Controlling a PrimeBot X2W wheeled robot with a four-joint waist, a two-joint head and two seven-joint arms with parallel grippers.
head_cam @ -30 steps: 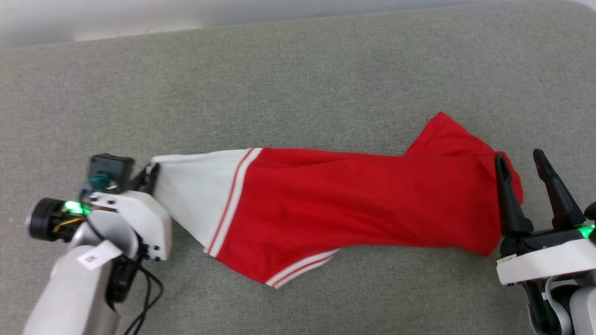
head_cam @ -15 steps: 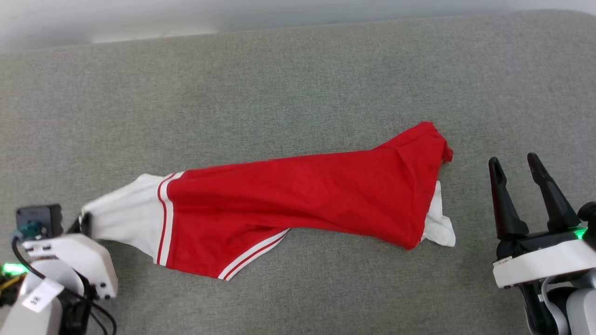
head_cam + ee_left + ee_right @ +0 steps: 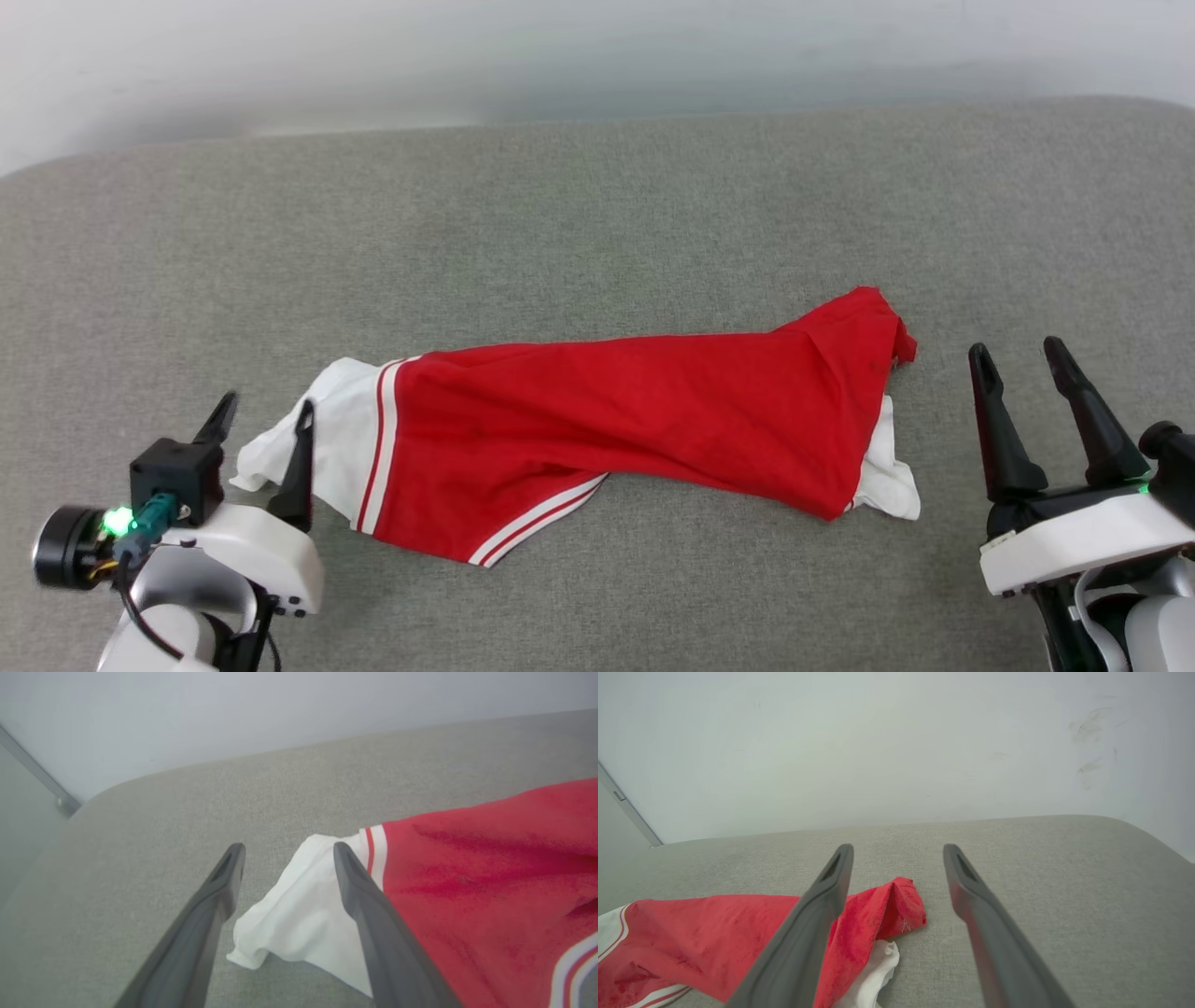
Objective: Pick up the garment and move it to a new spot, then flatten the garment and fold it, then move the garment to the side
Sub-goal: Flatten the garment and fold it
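The garment (image 3: pixel 635 420) lies stretched left to right on the grey padded surface (image 3: pixel 597 205), bunched and partly twisted, with plain red cloth on top. A white sleeve (image 3: pixel 341 439) with red-white trim points left, and a bit of white cloth (image 3: pixel 887 481) pokes out at the right end. My left gripper (image 3: pixel 264 408) is open, and the sleeve's tip (image 3: pixel 299 905) lies loose on the surface below its fingers. My right gripper (image 3: pixel 1016 350) is open and empty, just right of the garment's red end (image 3: pixel 896 900).
The surface's rounded far edge meets a pale wall (image 3: pixel 597 56). Its left corner curves away in the left wrist view, near a grey strip (image 3: pixel 37 777) on the wall. Bare grey fabric lies beyond and in front of the garment.
My left gripper has opened and let go of the white sleeve, which it had dragged leftward. The sleeve now rests on the surface. The head camera has shifted. The right gripper stays open.
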